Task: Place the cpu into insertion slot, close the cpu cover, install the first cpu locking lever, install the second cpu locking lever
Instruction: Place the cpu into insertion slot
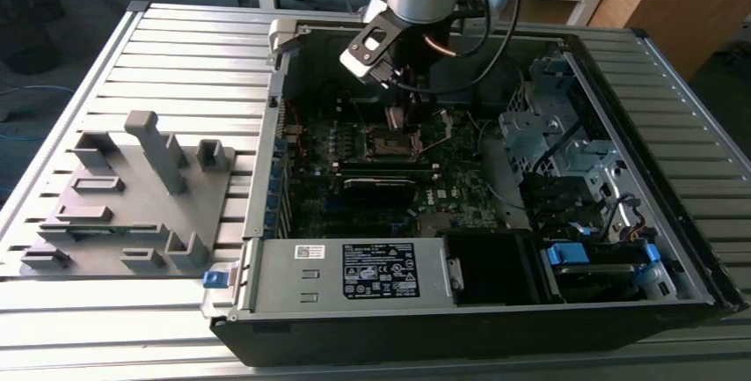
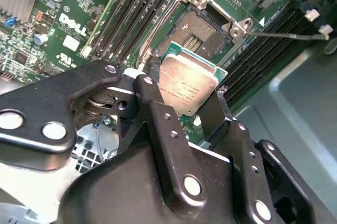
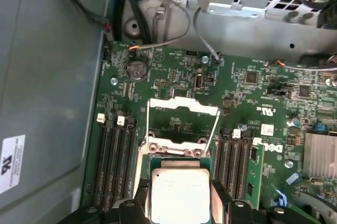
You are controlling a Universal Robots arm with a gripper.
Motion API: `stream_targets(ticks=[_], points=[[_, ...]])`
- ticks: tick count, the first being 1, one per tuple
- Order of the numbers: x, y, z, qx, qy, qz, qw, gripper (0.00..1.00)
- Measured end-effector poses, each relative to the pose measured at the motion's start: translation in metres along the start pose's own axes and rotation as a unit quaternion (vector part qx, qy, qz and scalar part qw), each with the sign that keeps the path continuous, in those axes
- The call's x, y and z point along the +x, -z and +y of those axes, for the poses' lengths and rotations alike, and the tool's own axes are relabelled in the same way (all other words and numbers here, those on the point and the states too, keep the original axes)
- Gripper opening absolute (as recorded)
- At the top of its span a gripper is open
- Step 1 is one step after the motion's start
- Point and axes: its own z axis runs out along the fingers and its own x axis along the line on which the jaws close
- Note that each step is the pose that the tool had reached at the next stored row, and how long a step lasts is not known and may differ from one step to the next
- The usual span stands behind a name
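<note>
cpu (image 2: 190, 91) in your gripper (image 2: 185, 83), not seated.
fingers clamped on its two opposite edges. in the second wrist view it hangs just over one side of the insertion slot (image 2: 199, 33). cpu cover (image 3: 184, 107) stands flipped open on the motherboard (image 3: 253, 81).

The chip (image 2: 187, 91) has a dull, smooth silver metal top, the pincer (image 2: 185, 81) is matt black with shiny rivets, the circuit board (image 3: 174, 76) glossy green, the desk (image 1: 188, 47) ribbed pale metal.

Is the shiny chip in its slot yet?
Not in. The gripper holds the cpu by its edges, and the insertion slot shows its dark centre bare beyond it.
</note>
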Motion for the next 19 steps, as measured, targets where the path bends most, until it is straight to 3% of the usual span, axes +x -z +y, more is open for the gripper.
stream_targets(ticks=[4, 10, 14, 15, 19], points=[[0.0003, -0.0066, -0.0039, -0.0002, 0.002, 0.0001, 1.0, 0.54], [0.0003, -0.0101, -0.0049, -0.0006, -0.025, -0.0013, 0.9997, 0.54], [0.001, -0.0134, -0.0108, -0.0006, -0.029, -0.0016, 0.9996, 0.54], [0.002, -0.0196, -0.0151, -0.0007, -0.032, -0.0018, 0.9995, 0.54], [0.0043, -0.0239, -0.0177, -0.0007, -0.035, -0.0021, 0.9994, 0.54]])
